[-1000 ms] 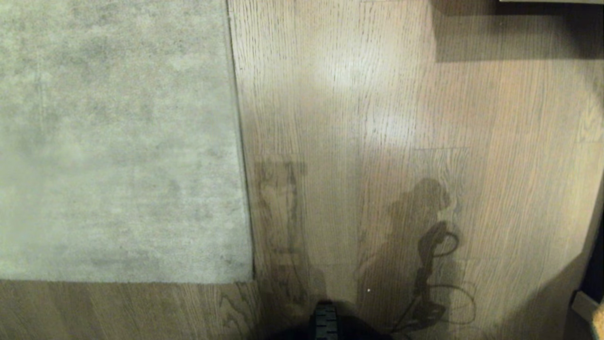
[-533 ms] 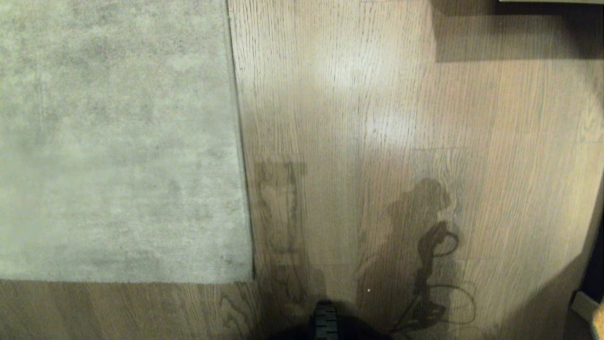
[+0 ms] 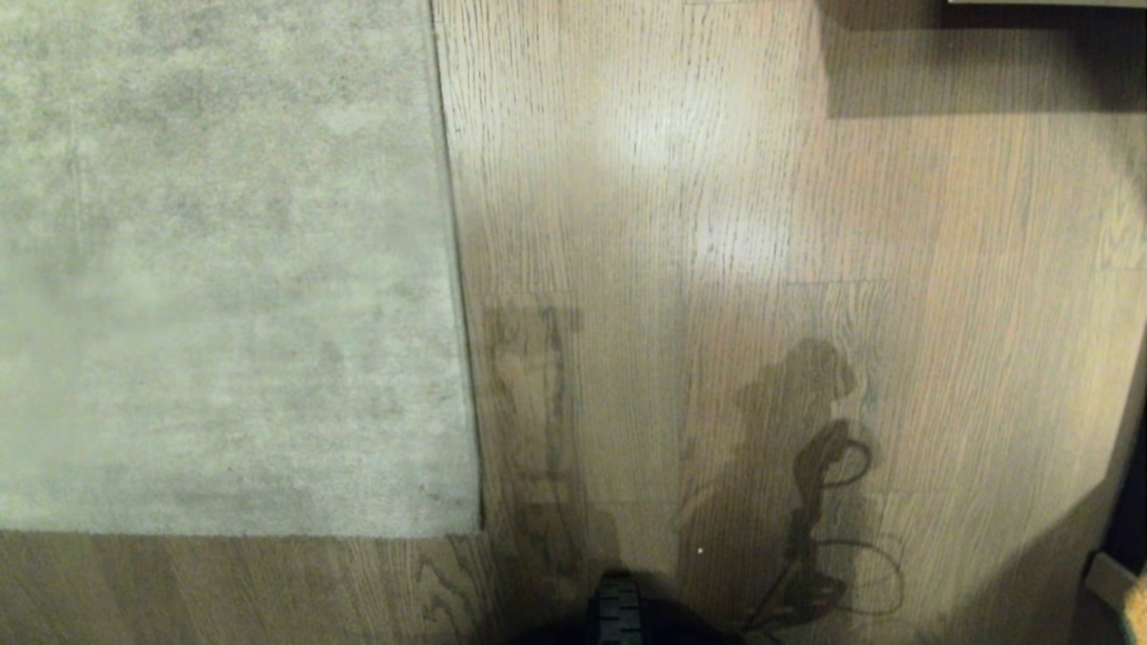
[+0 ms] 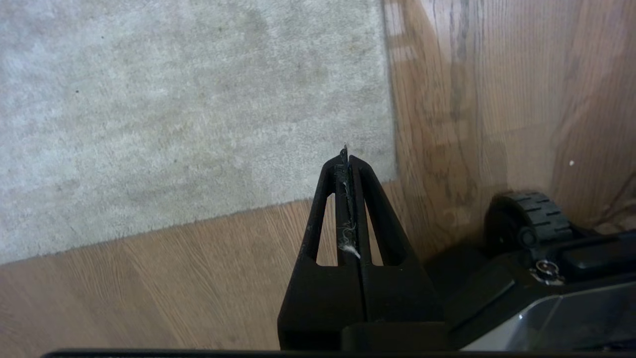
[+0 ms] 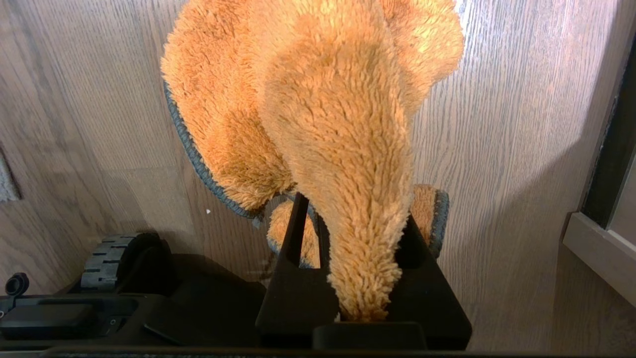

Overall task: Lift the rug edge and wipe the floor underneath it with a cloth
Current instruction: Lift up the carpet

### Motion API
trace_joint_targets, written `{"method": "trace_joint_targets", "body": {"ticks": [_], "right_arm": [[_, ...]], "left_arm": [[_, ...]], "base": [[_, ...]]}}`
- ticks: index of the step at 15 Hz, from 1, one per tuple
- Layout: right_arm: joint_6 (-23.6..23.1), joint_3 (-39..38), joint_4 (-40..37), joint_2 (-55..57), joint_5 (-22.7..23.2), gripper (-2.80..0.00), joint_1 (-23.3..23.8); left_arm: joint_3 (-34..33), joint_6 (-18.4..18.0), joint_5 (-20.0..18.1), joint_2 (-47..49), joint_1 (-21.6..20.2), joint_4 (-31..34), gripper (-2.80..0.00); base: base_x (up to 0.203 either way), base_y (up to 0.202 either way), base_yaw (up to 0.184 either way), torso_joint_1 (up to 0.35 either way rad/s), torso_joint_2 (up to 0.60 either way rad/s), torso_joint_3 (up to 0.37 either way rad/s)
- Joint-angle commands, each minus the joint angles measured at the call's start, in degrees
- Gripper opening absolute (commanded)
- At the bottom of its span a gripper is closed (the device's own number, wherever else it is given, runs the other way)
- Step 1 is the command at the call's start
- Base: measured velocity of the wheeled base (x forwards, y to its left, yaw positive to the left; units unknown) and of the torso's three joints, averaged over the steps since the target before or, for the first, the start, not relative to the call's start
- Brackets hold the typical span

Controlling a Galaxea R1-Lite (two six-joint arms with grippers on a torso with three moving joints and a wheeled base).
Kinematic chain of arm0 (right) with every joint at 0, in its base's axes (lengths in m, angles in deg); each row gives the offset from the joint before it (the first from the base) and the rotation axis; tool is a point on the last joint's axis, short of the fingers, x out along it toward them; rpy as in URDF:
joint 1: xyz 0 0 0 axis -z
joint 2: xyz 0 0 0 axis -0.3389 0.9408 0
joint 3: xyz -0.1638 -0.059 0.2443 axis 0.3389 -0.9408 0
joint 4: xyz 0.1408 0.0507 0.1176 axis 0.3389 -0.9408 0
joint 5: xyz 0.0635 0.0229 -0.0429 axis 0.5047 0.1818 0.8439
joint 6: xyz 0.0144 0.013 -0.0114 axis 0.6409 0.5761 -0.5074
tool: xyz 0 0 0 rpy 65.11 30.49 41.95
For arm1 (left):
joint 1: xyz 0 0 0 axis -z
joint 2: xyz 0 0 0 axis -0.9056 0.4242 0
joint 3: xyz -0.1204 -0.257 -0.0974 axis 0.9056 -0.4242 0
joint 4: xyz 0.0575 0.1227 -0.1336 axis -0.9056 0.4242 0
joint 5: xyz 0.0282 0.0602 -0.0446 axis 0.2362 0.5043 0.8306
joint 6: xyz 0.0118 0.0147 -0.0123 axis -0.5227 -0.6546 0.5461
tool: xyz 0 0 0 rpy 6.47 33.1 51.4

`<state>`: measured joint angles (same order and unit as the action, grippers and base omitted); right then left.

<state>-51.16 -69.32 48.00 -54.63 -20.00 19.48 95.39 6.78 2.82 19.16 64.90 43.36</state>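
Gripping a bunched fold of the cloth (image 5: 318,114), the right gripper (image 5: 357,238) is hanging over bare floor (image 3: 806,224) off to the robot's right, with the rest of the fuzzy orange rag flopping loose past the fingers. Over on the other side, the left gripper (image 4: 346,164) is hovering with its fingers pressed together and nothing between them but a wisp of lint, poised just above the rug's near corner, close to the robot's wheel (image 4: 531,214).

That rug edge (image 3: 461,358) is lying flat, its straight border running away from the robot and turning a square corner (image 3: 477,528) close in front of the base. It looks like a big, short-pile piece, so I'd judge it heavy as a whole but limp enough to peel up at the corner. The corner itself seems the place to pinch, since least weight is dragging there and the fingers can slide in under the border. The cloth, by contrast, looks light and soft, likely to squash down and drag easily across the smooth planks.

Compared with a second ago, nothing in the head view is looking any different: rug, floor and shadows are sitting exactly as they were.
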Motion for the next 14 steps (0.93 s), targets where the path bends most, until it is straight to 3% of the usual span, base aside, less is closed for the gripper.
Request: {"method": "trace_joint_targets", "body": {"ticks": [1,14], "right_arm": [[0.07,0.0,0.02,0.1,-0.02,-2.8,-0.02],[0.03,0.0,0.02,0.1,-0.02,-2.8,-0.02]], "left_arm": [[0.57,-0.04,-0.07,0.34,0.0,0.55,-2.8],[2.3,-0.18,-0.12,6.37,0.09,1.58,-2.8]], "base": [[0.0,0.0,0.0,0.0,0.0,0.0],[0.0,0.0,0.0,0.0,0.0,0.0]]}}
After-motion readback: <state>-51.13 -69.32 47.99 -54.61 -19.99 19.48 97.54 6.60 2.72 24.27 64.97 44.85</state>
